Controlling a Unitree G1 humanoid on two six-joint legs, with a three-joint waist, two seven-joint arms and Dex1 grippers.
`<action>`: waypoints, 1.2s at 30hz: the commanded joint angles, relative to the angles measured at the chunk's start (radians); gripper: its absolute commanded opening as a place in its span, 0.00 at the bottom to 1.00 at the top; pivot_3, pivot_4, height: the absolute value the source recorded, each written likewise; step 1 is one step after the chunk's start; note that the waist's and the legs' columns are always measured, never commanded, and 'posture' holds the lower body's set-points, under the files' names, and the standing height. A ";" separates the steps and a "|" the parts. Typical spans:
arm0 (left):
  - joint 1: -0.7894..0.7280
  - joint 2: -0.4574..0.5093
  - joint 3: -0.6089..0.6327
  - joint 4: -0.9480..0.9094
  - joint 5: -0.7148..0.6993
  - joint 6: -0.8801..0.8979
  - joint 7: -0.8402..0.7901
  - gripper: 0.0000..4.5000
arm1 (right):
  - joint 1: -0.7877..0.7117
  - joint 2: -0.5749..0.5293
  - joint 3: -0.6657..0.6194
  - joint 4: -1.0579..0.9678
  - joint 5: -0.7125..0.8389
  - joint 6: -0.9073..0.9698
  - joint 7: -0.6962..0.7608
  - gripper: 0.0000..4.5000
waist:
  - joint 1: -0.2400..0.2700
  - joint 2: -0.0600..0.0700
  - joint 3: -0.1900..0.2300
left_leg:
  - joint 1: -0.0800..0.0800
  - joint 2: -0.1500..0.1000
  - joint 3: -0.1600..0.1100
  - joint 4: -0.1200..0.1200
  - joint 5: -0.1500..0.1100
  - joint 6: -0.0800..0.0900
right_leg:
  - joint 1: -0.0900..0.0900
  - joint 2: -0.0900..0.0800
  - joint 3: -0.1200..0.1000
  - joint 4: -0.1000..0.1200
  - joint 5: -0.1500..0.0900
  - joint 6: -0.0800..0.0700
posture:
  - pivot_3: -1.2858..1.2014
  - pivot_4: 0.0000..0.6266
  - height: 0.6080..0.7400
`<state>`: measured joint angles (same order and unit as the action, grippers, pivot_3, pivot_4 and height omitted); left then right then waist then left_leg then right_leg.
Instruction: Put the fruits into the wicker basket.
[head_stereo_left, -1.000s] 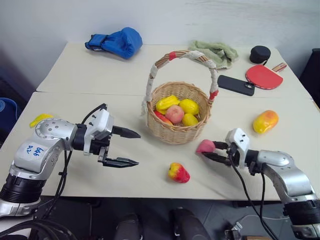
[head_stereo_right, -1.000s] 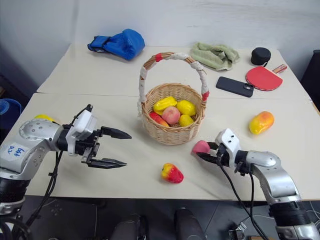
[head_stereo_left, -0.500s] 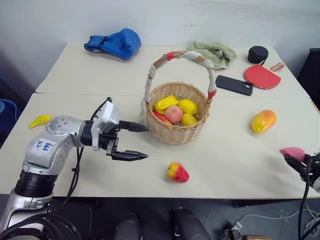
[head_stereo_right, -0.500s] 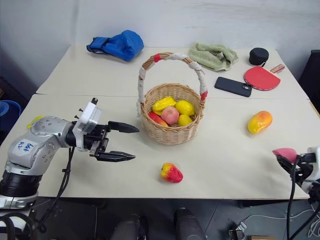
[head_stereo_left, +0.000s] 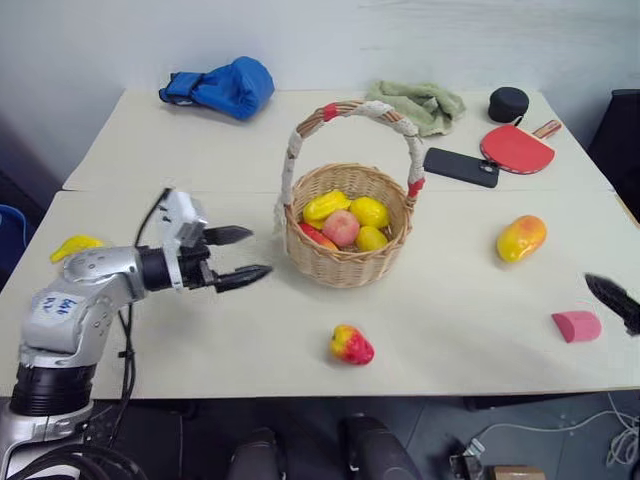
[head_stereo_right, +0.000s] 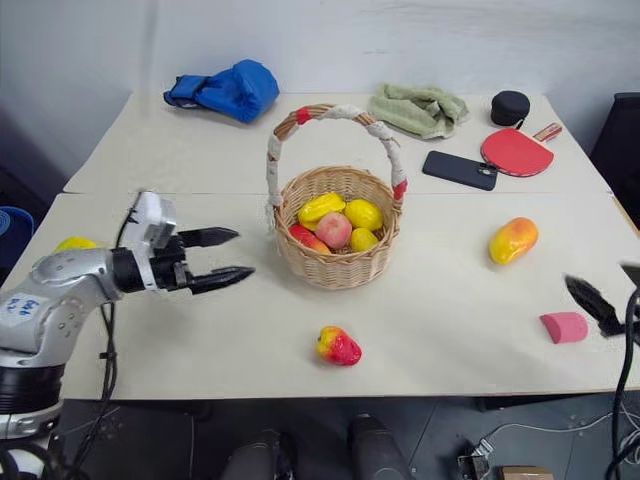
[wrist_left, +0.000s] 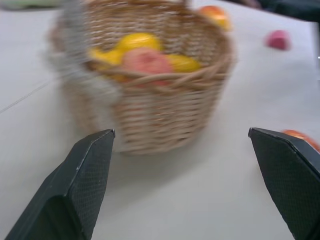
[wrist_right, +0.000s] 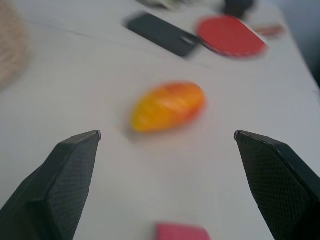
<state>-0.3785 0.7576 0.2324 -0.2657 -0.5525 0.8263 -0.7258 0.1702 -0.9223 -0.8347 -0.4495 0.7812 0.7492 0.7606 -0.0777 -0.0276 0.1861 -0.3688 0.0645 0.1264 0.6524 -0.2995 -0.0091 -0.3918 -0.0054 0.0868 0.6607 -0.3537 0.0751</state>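
The wicker basket (head_stereo_left: 346, 268) stands mid-table and holds several fruits (head_stereo_left: 340, 226). On the table lie a red-and-yellow apple-like piece (head_stereo_left: 352, 345) in front of the basket, an orange-yellow mango (head_stereo_left: 526, 238) to its right and a yellow banana (head_stereo_left: 75, 245) at the far left. My left gripper (head_stereo_left: 258, 251) is open and empty, pointing at the basket's left side, a short way off. My right gripper (head_stereo_right: 605, 295) is open at the right table edge, just beyond a pink cylinder (head_stereo_left: 576, 326). The mango (wrist_right: 169, 106) lies ahead between its fingers.
At the back of the table lie a blue glove (head_stereo_left: 222, 86), a green cloth (head_stereo_left: 420, 102), a black phone (head_stereo_left: 460, 167), a red paddle (head_stereo_left: 516, 148) and a black puck (head_stereo_left: 508, 103). A seam (head_stereo_left: 170, 192) joins two tabletops.
My right gripper opened and let go of the pink cylinder, which now lies on the table near the right edge. The left gripper drew back to the left and turned towards the basket.
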 joint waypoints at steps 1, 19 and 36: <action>0.029 0.001 0.156 -0.066 0.019 0.240 0.228 1.00 | -0.031 -0.064 0.028 -0.164 0.256 0.090 0.102 0.99 | 0.002 -0.003 0.000 | -0.001 0.000 -0.003 -0.001 0.000 0.000 | 0.000 0.001 -0.001 0.000 0.000 0.000 | 0.52 0.24 1.00; -0.330 -0.120 0.245 0.494 0.294 0.469 0.675 1.00 | -0.551 -0.080 0.495 -0.214 0.404 0.057 -0.009 0.99 | 0.052 -0.016 0.005 | -0.007 -0.001 -0.007 0.003 -0.001 -0.002 | -0.004 -0.007 -0.014 -0.001 0.001 0.001 | 0.52 0.24 1.00; -0.393 -0.091 0.188 0.656 0.303 0.357 0.621 0.16 | -0.461 -0.086 0.409 -0.257 0.395 0.033 -0.052 1.00 | 0.052 -0.014 0.004 | -0.005 -0.004 -0.005 0.002 0.005 -0.002 | -0.004 -0.021 -0.036 0.001 0.002 -0.002 | 0.52 0.24 1.00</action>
<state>-0.7833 0.6531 0.4468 0.4288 -0.2335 1.1755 -0.0628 -0.2919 -0.9990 -0.3729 -0.6779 1.1699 0.8038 0.7188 -0.0256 -0.0419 0.1906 -0.3743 0.0608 0.1213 0.6542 -0.2949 -0.0115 -0.3955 -0.0262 0.0503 0.6613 -0.3512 0.0730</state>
